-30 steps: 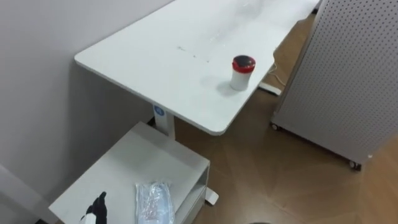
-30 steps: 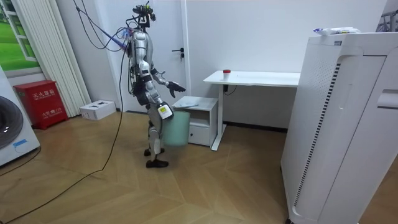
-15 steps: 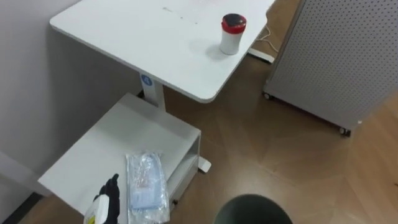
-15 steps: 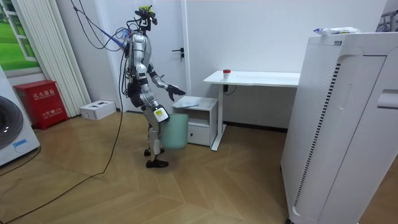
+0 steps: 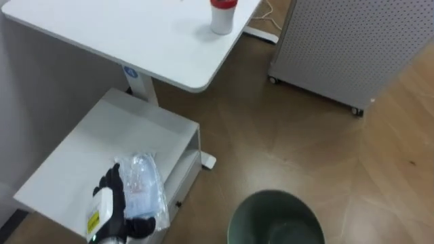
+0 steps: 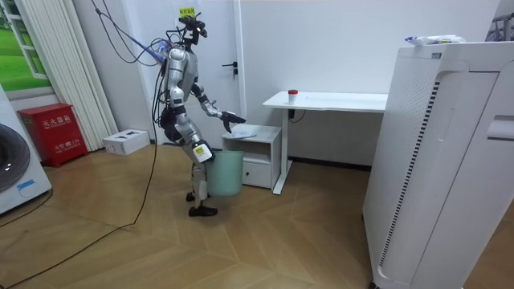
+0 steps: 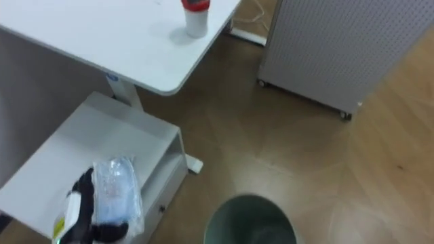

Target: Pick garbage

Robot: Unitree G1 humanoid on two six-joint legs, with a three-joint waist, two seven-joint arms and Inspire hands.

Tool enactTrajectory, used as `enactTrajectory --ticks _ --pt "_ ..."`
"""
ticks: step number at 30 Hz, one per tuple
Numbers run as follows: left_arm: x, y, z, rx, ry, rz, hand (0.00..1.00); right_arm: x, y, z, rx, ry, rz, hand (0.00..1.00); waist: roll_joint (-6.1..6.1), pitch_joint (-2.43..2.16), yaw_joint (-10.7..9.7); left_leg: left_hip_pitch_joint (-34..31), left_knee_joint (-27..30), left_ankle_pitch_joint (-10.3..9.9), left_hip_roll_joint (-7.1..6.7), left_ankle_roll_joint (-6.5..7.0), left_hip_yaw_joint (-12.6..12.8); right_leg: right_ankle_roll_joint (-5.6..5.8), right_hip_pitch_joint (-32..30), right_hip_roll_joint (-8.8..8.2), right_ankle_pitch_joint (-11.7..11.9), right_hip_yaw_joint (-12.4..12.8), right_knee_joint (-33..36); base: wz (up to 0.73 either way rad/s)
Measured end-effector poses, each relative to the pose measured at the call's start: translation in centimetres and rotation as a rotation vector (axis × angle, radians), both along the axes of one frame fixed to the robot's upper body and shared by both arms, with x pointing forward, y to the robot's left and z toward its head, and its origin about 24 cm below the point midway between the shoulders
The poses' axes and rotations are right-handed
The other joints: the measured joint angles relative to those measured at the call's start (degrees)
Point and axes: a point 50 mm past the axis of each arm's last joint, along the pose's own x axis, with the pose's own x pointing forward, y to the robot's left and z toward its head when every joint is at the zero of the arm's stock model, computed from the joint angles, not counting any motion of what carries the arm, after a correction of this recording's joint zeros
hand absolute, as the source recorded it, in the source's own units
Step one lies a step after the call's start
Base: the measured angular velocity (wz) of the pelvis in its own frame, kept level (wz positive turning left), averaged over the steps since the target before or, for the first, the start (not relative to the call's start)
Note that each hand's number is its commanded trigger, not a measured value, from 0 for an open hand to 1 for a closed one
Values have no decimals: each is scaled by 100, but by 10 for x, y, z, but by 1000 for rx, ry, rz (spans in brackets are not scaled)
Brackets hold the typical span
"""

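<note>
A crumpled clear plastic bag (image 5: 146, 186) lies on top of the low white cabinet (image 5: 102, 142), near its front edge. My left hand (image 5: 112, 203) lies against the bag's left side, fingers fairly straight along it and the thumb across its near end. A dark green bin (image 5: 274, 220) hangs from my right hand above the floor just right of the cabinet, its mouth facing up. In the room view I stand beside the bin (image 6: 227, 172) with the left hand (image 6: 233, 120) reached out over the cabinet. My right hand (image 6: 201, 152) hangs low by my thigh.
A white desk (image 5: 102, 34) rises behind the cabinet, with a white cup with a red lid (image 5: 222, 15) near its edge. A grey perforated panel on castors (image 5: 352, 47) stands to the right. Bare wood floor lies between it and the bin.
The camera has tipped down and moved closer, bringing the bin into view. My left hand has moved forward to the bag and now touches it.
</note>
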Motion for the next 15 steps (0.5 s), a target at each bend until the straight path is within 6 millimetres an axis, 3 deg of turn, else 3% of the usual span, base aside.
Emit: enactTrajectory --ticks 6,9,15 --pt "8 0 6 20 -21 -3 0 4 2 2 7 -19 -2 100 14 9 -114 -221 172 -60 122 -18 218 -39 -257 -21 -90 3 217 0" --pt "10 -3 6 32 -16 -25 0 6 3 4 1 -32 -9 100 57 36 -134 -237 165 -60 124 -20 231 -53 -285 -31 -101 1 236 0" --pt "7 2 0 80 46 -20 0 7 4 4 5 -33 -6 100 60 44 -196 -262 128 -64 119 -29 268 -62 -346 -50 -135 11 271 0"
